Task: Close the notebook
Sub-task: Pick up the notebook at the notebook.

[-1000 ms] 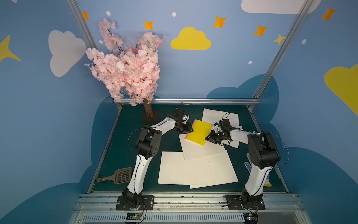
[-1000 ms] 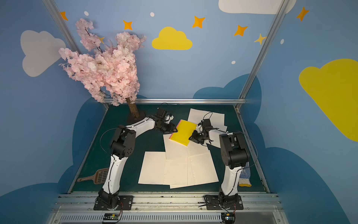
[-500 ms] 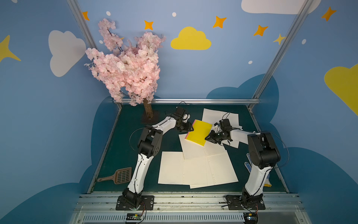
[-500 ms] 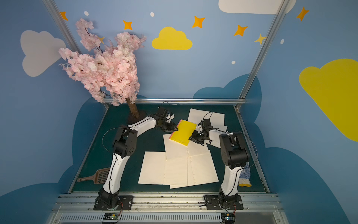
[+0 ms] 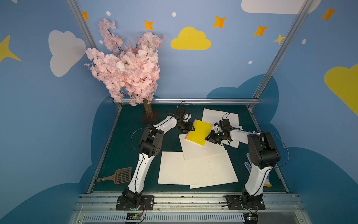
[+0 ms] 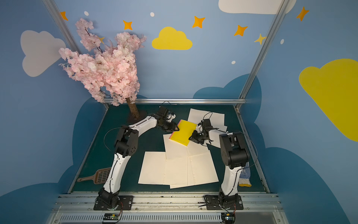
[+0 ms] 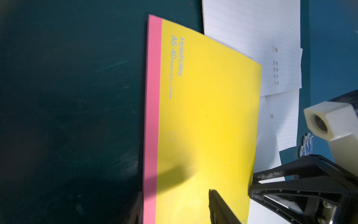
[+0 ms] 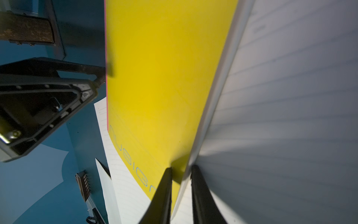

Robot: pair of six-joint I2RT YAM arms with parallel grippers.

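Yellow notebook [image 5: 198, 131] at back of counter [image 5: 120, 155], over loose paper sheets [image 5: 197, 170]; right gripper [image 5: 206, 138] pinching its cover tight, left gripper [image 5: 192, 128] half open at pink spine (not squeezing). Pink tree [image 5: 127, 67], brown scoop [image 5: 121, 175] off left

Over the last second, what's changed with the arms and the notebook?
The left gripper has crept a little toward the notebook, and its open jaws are now at the pink spine edge. Nothing was grabbed or released. The right gripper stays clamped on the yellow cover's edge. The notebook and loose sheets have not shifted.
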